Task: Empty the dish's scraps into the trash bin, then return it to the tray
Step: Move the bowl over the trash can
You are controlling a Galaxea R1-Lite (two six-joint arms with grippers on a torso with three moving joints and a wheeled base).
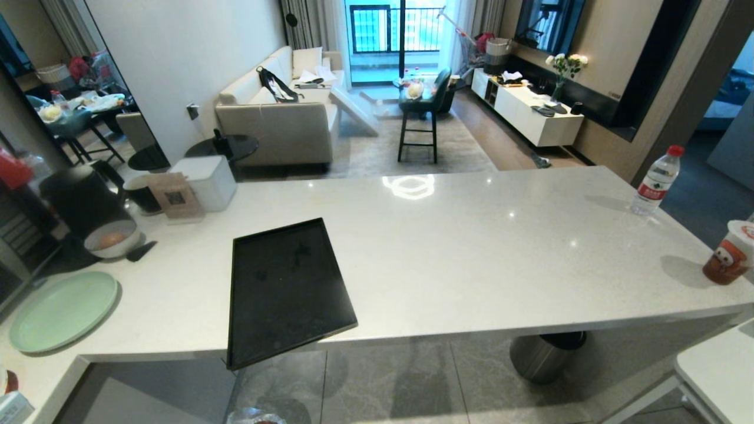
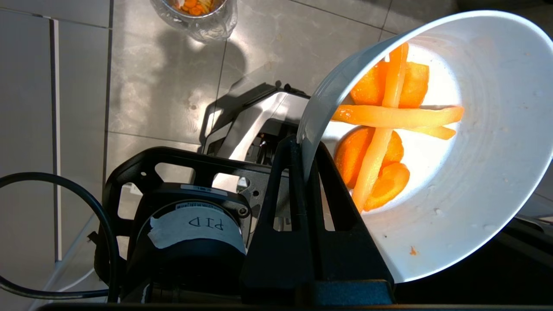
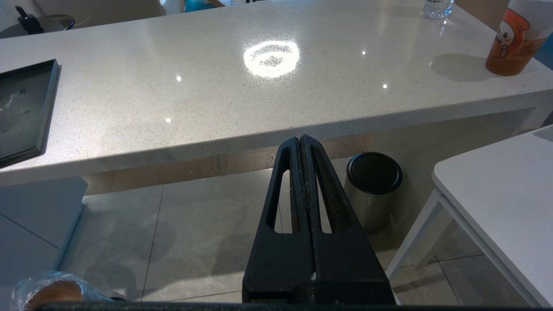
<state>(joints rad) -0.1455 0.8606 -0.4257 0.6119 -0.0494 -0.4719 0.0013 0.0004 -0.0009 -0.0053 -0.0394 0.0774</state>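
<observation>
The left claw (image 2: 304, 147) pinches the rim of the dish (image 2: 475, 181), tilted on edge with the scraps (image 2: 380, 151) clinging inside. The trash bin (image 2: 196, 15) stands on the floor well ahead of the claw, not under the dish, so I judge the pour needs a carry forward first. The right claw (image 3: 301, 144) hangs pressed together, empty, higher than the tabletop (image 3: 216, 95); the tray (image 1: 283, 282) lies bare

left gripper (image 2: 302, 147) is out over the floor, fingers pinched tight together and tipped sideways; right gripper (image 3: 301, 144) just hangs parked in front, fingers pressed together, pointing forward
</observation>
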